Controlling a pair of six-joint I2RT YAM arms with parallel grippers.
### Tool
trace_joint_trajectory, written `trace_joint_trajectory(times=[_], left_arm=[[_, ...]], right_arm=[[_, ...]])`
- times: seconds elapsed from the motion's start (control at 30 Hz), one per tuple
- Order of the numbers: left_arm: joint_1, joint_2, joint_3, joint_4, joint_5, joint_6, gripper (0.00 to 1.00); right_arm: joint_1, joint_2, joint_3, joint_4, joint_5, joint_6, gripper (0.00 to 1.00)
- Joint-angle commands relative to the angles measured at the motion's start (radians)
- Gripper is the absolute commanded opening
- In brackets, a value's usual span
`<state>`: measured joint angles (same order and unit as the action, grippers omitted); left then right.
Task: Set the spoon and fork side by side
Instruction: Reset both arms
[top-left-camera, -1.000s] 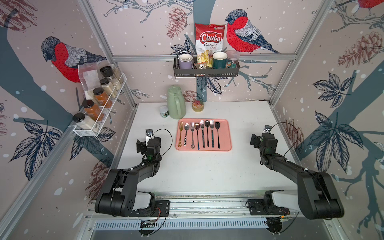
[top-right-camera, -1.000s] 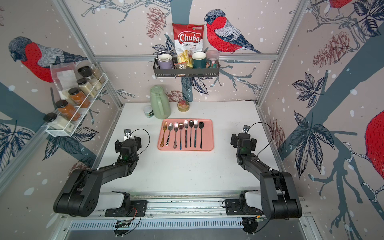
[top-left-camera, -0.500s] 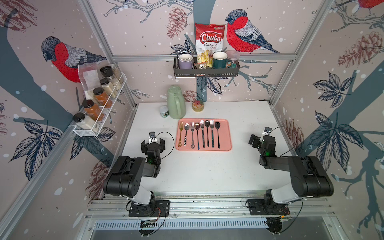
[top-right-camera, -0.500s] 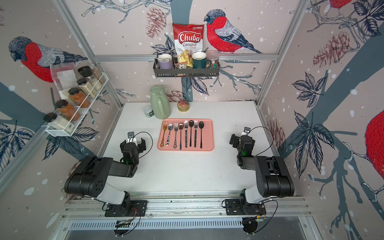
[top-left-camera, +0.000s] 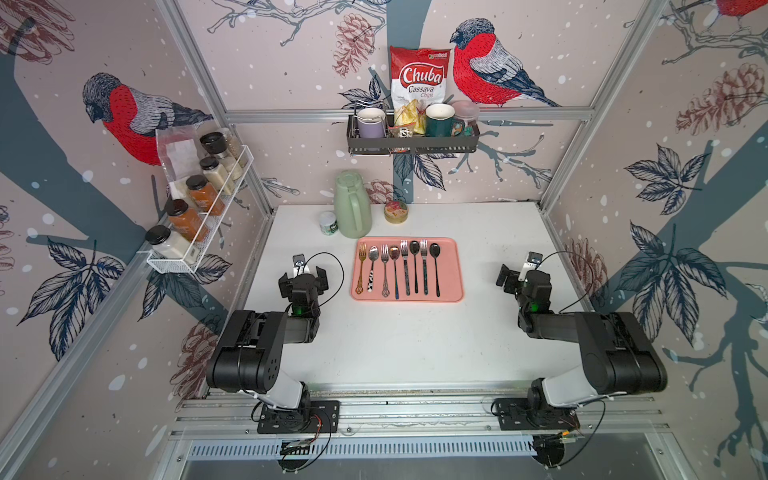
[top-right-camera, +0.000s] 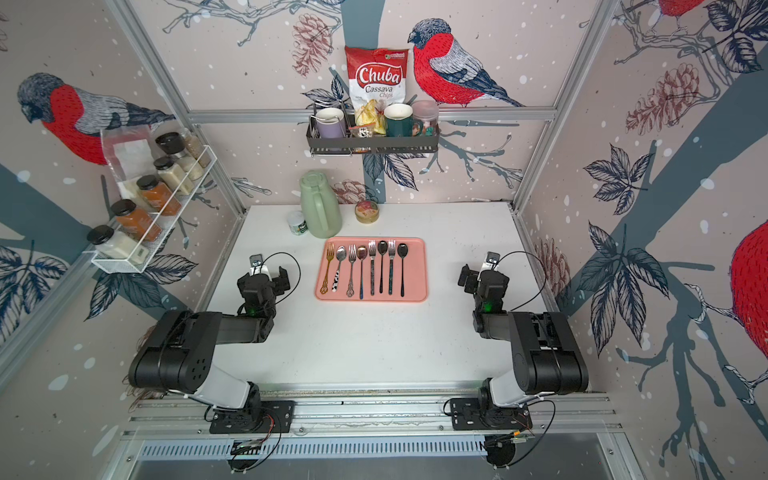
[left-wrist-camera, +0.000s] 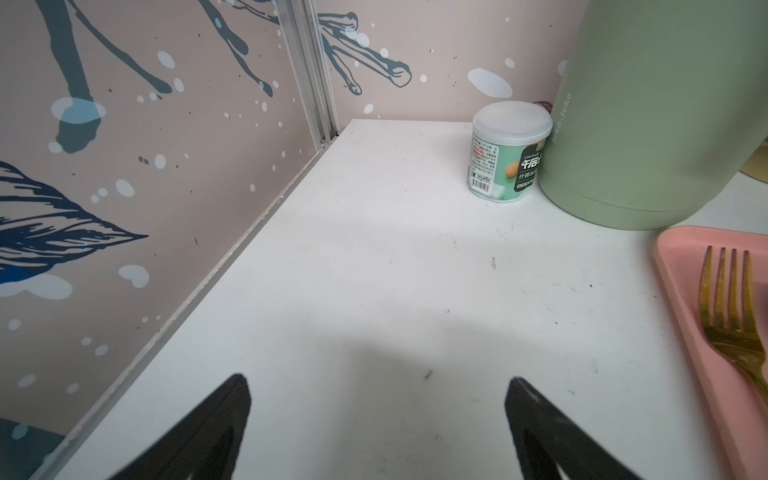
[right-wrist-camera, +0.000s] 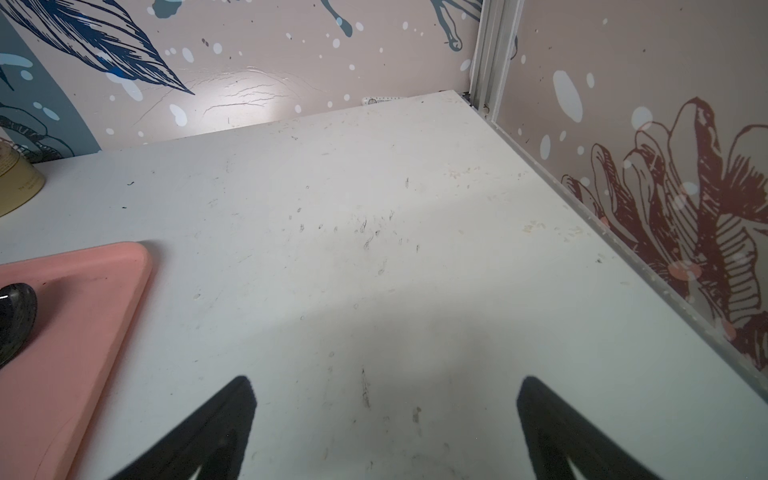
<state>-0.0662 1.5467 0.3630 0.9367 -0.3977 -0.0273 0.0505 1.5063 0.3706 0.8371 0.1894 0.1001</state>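
Your left pincer and right pincer both stand wide apart and empty, low over bare bench. Between them sits the tray, its cutlery in a row with handles pointing back towards you. The gold fork lies nearest the left, the black spoon nearest the right. Since a second ago both elbows have swung forward (the cutlery hasn't moved).

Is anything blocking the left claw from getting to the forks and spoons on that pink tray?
Nothing visible. Only bare table lies between the open left gripper and the pink tray; the gold fork lies nearest, just inside the low rim.
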Motion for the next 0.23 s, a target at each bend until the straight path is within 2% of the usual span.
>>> trace_joint_trajectory(times=[0.0,0.2], left_arm=[[0.004,0.000,0.001,-0.003,-0.015,-0.011,0.96],[0.004,0.000,0.001,-0.001,-0.015,-0.011,0.96]], right_arm=[[0.000,0.002,0.000,0.039,0.013,-0.016,0.99],[-0.004,0.002,0.000,0.038,0.007,-0.014,0.99]])
